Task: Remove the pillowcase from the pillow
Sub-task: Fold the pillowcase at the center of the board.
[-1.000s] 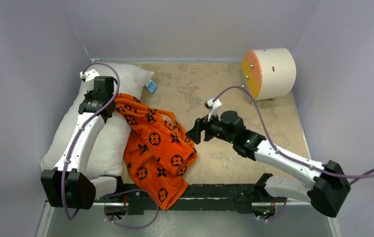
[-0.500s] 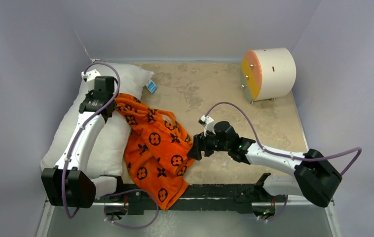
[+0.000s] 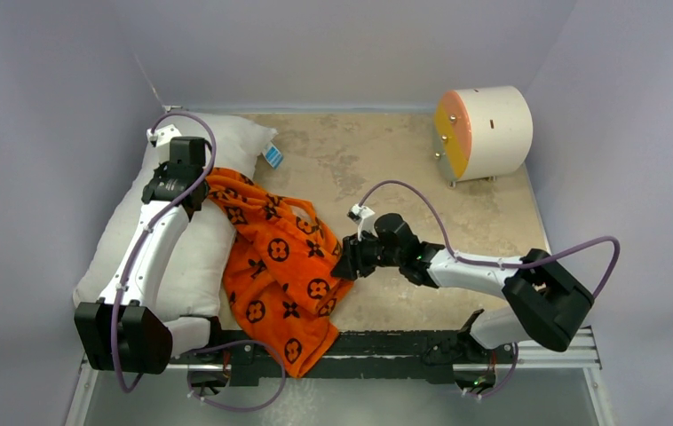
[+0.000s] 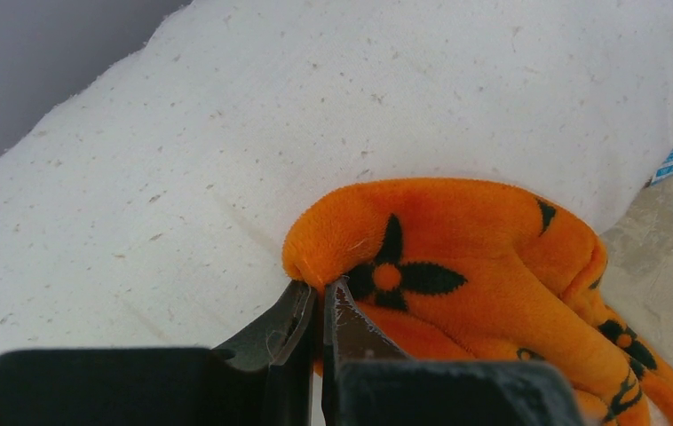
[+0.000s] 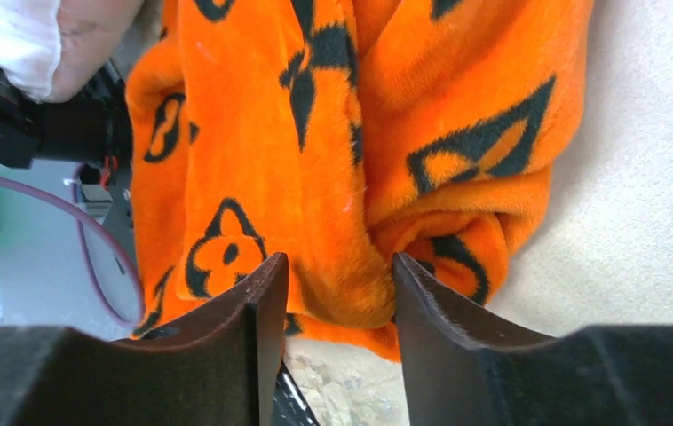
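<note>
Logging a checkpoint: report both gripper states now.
Left gripper: shut on the pillowcase.
Right gripper: open, gripping nothing, facing the pillowcase.

A lab test cell; plain walls (image 3: 342,44) box in the mottled table (image 3: 386,160).

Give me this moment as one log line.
left pincer: shut on pillowcase fold atop pillow | right pincer: open, straddling pillowcase edge | pillowcase: draped off pillow's side

White arms (image 3: 151,248), black joints (image 3: 120,337), purple cables (image 3: 395,183)
</note>
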Controlling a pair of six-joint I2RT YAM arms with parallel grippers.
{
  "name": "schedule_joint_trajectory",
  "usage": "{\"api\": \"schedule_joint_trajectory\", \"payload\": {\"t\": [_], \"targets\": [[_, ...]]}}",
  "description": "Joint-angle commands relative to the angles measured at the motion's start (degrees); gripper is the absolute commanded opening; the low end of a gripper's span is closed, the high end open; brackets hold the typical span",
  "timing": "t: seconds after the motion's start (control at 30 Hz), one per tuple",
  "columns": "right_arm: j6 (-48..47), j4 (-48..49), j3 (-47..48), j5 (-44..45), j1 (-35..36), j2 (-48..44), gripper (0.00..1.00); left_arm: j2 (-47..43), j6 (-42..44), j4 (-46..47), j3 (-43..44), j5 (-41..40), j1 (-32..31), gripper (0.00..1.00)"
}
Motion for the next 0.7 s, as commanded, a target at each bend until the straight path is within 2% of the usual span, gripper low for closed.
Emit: {"api": "schedule_joint_trajectory", "payload": {"t": [0.0, 0.1, 0.13, 0.23, 0.3, 0.67], "targets": [[-0.06, 3.38, 2.76, -1.67, 0.04, -0.62, 0.42, -0.17, 0.57, 1.46, 1.57, 0.47, 0.31, 0.00], [0.00, 3.26, 2.84, -2.34, 0.04, -0.50, 0.33, -0.24, 0.55, 1.46, 1.37, 0.48, 0.34, 0.00], [0.01, 3.22, 2.84, -2.65, 0.08, -0.38, 0.33, -0.30, 0.63, 1.43, 1.30, 0.55, 0.32, 0.00], [0.03, 2.77, 2.83, -3.73, 0.04, -0.35, 0.43, -0.44, 0.73, 1.38, 1.19, 0.65, 0.34, 0.00], [0.03, 1.85, 2.88, -3.96, 0.08, -0.71, 0.45, -0.45, 0.81, 1.30, 1.12, 0.58, 0.35, 0.00], [0.04, -3.08, 2.96, -2.78, 0.50, -7.15, 0.44, -0.65, 0.82, 1.37, 0.63, 0.74, 0.30, 0.00]]}}
